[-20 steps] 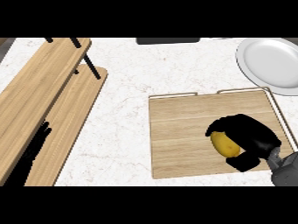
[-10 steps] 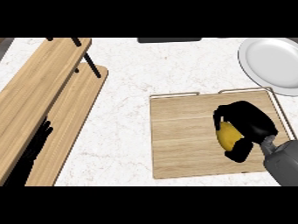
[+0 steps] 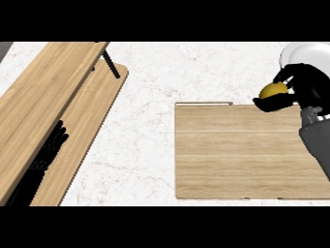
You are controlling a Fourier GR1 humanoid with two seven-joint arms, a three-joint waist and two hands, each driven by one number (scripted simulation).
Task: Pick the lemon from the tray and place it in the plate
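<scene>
Right robot hand (image 3: pixel 311 88) curled around the lemon (image 3: pixel 273 90), held over the white plate's (image 3: pixel 317 52) near rim, wooden tray (image 3: pixel 246 155) below on the marble surface (image 3: pixel 160 82), left robot hand (image 3: pixel 44 155) resting open at the left.

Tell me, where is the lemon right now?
In the head view the lemon is at the upper right, held in the right hand, just past the tray's far edge and beside the plate.

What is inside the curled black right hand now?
The black right hand is curled round the yellow lemon, beside the white round plate. Only the lemon's left side shows; the fingers cover the rest.
</scene>
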